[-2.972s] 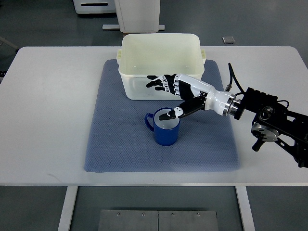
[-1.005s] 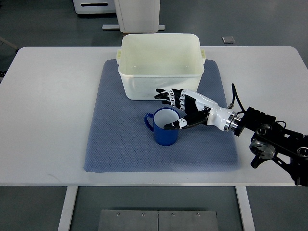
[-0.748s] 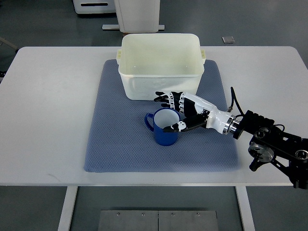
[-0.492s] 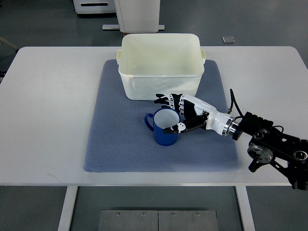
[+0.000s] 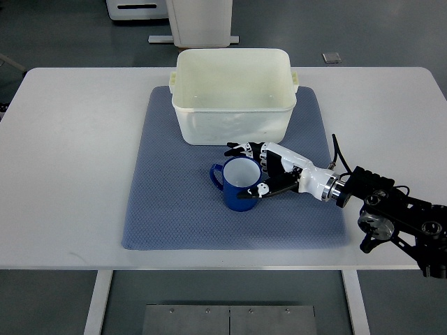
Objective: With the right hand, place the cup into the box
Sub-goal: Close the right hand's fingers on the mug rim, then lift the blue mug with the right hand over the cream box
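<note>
Blue ceramic mug (image 5: 237,185) upright on blue-grey textured mat (image 5: 174,209), near centre, handle pointing left; pale inside, looks empty. Just near of cream rectangular plastic tub (image 5: 232,94), a small gap of mat between the two. Tub at far edge of mat, open top, nothing visible inside. Mat spread on white rectangular table (image 5: 70,160).

Black-and-white right hand (image 5: 267,169) in from right edge, at mug's right side. Thumb at mug's near-right rim, the other fingers (image 5: 237,149) fanned out past its far-right rim, towards tub's near wall. Spread wide, partly round the mug w/ mug between thumb and fingers; not closed on it. Thumb tip looks to touch the rim; contact by the other fingers can't tell. Mug flat on mat, not lifted, not in tub.

Forearm w/ silver wrist ring, black cable looping above it, black jointed arm section running off at near-right over table.

Beyond table, far side: grey floor, base of white pedestal (image 5: 199,21), small grey square plate (image 5: 332,58) on floor at far right. Under table near edge: metal plate (image 5: 227,319) btwn two white table legs.
</note>
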`<move>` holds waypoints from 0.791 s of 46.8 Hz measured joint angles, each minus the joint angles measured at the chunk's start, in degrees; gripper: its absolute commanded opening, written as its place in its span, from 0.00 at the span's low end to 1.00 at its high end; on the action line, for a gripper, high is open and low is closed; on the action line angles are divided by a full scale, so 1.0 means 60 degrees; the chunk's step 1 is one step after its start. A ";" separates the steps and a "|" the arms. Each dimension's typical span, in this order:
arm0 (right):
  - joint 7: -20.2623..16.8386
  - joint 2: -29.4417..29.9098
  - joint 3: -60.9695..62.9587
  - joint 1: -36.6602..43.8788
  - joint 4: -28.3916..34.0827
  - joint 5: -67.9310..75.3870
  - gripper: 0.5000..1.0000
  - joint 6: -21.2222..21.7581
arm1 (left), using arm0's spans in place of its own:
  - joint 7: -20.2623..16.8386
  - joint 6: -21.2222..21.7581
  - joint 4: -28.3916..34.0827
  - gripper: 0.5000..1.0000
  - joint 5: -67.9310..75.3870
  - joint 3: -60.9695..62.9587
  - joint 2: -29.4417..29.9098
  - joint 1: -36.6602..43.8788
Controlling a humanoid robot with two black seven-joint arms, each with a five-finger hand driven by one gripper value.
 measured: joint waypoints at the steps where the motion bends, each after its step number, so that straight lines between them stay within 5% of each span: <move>1: 0.0000 0.0024 -0.0025 0.0000 -0.0001 -0.0001 1.00 0.0000 | 0.0000 0.0000 0.0000 1.00 0.0000 0.0000 0.0000 0.0001; 13: 0.0000 0.0072 -0.0111 -0.0040 -0.0092 -0.0004 0.95 -0.0005 | 0.0000 0.0000 0.0000 1.00 0.0000 0.0002 0.0000 0.0002; 23: 0.0000 0.0192 -0.0112 -0.0120 -0.0332 -0.0003 0.81 -0.0013 | 0.0004 0.0000 0.0000 1.00 0.0000 0.0001 0.0000 0.0001; 26: 0.0006 0.0216 -0.0112 -0.0134 -0.0384 -0.0004 0.62 -0.0011 | 0.0005 0.0000 0.0000 1.00 0.0000 0.0002 0.0000 0.0002; 31: 0.0053 0.0216 -0.0112 -0.0144 -0.0409 0.0003 0.00 -0.0001 | 0.0004 0.0000 0.0000 1.00 0.0000 0.0003 0.0000 -0.0002; 37: 0.0004 0.0262 -0.0224 -0.0158 -0.0424 0.0014 0.00 0.0006 | 0.0004 0.0000 0.0000 1.00 0.0000 0.0004 0.0000 -0.0002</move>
